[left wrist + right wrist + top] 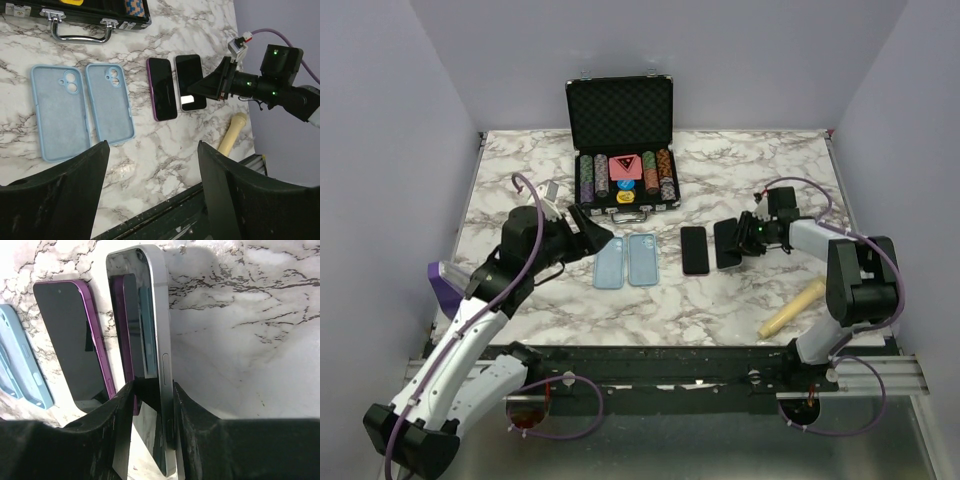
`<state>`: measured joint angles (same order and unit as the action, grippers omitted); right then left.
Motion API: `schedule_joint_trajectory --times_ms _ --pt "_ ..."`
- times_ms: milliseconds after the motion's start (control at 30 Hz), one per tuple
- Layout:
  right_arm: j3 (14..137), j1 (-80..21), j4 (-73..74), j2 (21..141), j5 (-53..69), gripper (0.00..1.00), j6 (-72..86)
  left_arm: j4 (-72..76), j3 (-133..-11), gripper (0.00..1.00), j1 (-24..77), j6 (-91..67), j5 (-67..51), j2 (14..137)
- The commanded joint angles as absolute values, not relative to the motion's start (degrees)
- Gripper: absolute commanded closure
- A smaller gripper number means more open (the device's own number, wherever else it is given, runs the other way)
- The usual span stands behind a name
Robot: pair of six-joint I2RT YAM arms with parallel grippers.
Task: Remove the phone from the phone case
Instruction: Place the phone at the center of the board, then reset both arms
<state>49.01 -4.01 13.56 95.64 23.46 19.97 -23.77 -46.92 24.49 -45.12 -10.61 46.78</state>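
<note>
Phone with the silver frame (150, 315) loose at its lower end between the right hand's parting fingers, body tipped up on a long edge, glass leaning toward the purple phone (75, 340) just beside it. Cannot tell whether the low edge touches the bench (260, 340). No case on it.

Past the purple phone from that hand: closer blue phone case (109, 102) and farther blue phone case (56, 112), flat, side by side, linings up, both empty, bare bench showing through the camera cut-outs.

Judged from that layout: extraction apparently done, set-down in hand. Calls next for lowering the tilted phone flat beside the purple phone without knocking it, then parting the fingers wider and backing straight off so as not to drag it.

Left hand (152, 145) released, fingers (55, 195) spread wide above the marble, gripping nothing, both blue cases just ahead of its tips. Well placed to pin a case down, though probably not needed.

Further ahead of the left hand, beyond the cases: poker chip case (620, 105), lid propped upright, tray holding chips (625, 175) packed on edge in rows, with a pink piece and some yellow ones in the middle section. Wooden rolling pin (792, 308) behind the right hand, near that arm's base, apart from everything else.
</note>
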Motion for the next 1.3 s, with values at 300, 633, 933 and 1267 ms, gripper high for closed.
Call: schedule_joint_trajectory --times_ms 300,633,933,1267 --pt "53.00 -3.69 21.09 96.16 6.96 0.20 19.16 -28.56 -51.85 0.20 25.22 -42.36 -7.65 43.60" --pt "50.98 -5.71 25.66 67.53 3.59 0.00 20.57 -29.10 -56.95 0.15 25.84 -39.12 -1.50 39.38" --pt "47.72 -5.80 24.70 37.82 13.71 0.00 20.83 -22.07 -52.74 0.12 26.28 -38.41 6.41 30.59" --pt "45.28 -5.80 17.69 25.78 13.26 0.00 22.40 -21.27 -51.07 0.08 26.37 -37.71 9.66 23.92"
